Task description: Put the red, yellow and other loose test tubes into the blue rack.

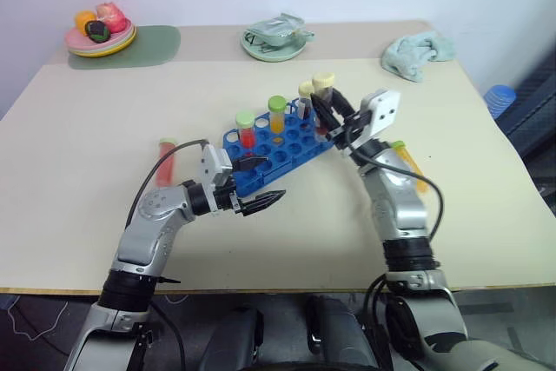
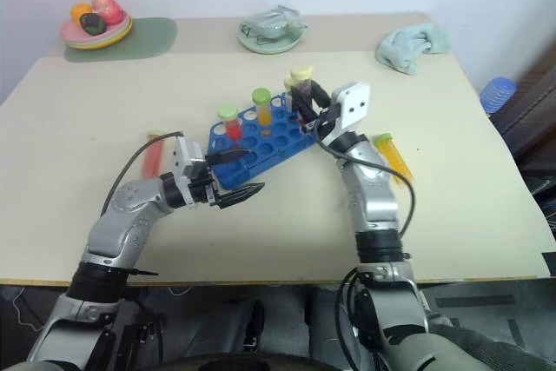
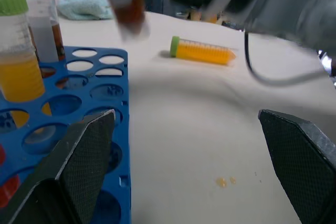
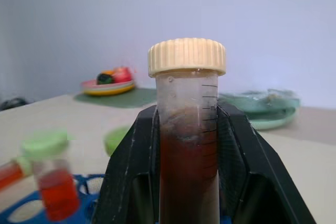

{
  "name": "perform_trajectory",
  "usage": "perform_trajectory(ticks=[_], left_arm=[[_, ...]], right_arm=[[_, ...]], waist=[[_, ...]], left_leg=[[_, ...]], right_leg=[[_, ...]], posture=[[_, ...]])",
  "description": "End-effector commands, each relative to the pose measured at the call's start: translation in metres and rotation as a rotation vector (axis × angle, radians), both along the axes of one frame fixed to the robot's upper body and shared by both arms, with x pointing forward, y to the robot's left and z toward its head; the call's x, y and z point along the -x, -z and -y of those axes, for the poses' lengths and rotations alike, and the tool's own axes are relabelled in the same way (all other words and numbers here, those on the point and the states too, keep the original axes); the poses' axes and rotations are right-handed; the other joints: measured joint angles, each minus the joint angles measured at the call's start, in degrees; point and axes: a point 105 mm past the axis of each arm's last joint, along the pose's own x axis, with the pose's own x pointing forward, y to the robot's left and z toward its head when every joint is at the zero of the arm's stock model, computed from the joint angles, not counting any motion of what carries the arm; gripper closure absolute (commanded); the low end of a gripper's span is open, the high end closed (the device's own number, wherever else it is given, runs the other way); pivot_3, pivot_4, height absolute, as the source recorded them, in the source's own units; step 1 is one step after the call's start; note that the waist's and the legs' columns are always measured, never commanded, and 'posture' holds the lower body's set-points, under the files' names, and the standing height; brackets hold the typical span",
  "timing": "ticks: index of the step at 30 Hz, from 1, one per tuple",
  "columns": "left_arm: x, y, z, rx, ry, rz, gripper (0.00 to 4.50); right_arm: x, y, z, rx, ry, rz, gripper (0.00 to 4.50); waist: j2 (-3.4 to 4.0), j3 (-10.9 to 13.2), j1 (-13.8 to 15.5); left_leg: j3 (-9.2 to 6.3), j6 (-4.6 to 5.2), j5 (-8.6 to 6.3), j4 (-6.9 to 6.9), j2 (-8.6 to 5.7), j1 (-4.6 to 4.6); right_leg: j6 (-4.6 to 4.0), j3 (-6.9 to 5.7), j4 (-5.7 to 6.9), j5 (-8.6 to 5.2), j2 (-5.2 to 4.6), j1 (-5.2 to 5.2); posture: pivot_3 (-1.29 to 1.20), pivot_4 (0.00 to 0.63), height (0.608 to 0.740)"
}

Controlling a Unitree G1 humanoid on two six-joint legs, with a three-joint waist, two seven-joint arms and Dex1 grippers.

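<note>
Head views: right pincer [image 1: 326, 115] clamps the brown tube [image 1: 323, 93] above the blue rack [image 1: 278, 149]. Left wrist: left pincer [image 3: 194, 166] gapes empty; yellow tube [image 3: 202, 52] lies on the desk [image 3: 210, 129]. Right wrist: fingers [image 4: 131, 171] grip mid-barrel; rigid, light, likely slippery.

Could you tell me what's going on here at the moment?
The right gripper is shut on a brown, cream-capped tube, holding it upright over the blue rack. The left gripper is open at the rack's near end. Three tubes already stand in the rack; a yellow tube and a red tube lie loose on the table.
</note>
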Motion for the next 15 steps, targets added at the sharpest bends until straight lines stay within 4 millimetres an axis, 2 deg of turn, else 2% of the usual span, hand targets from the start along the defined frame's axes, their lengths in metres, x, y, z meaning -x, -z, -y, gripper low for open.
perform_trajectory(ticks=[1, 15], left_arm=[[0.003, -0.014, -0.007, 0.022, -0.033, 0.053, 0.00], [0.017, -0.021, -0.016, 0.005, -0.084, 0.054, 0.00]], right_arm=[[-0.005, -0.015, 0.001, -0.051, 0.025, 0.113, 3.43], [-0.027, 0.018, -0.001, -0.112, 0.048, 0.039, 3.43]], waist=[[0.01, 0.0, -0.1], [0.02, 0.0, -0.3]], left_leg=[[0.00, 0.00, 0.00, 0.00, 0.01, 0.00], [0.26, -0.08, 0.04, -0.05, 0.23, 0.23]], right_leg=[[0.00, 0.01, 0.01, 0.00, 0.01, 0.00], [-0.10, 0.53, 0.08, 0.09, 0.35, 0.01]], posture=[[0.00, 0.150, 0.740], [0.00, 0.150, 0.740]])
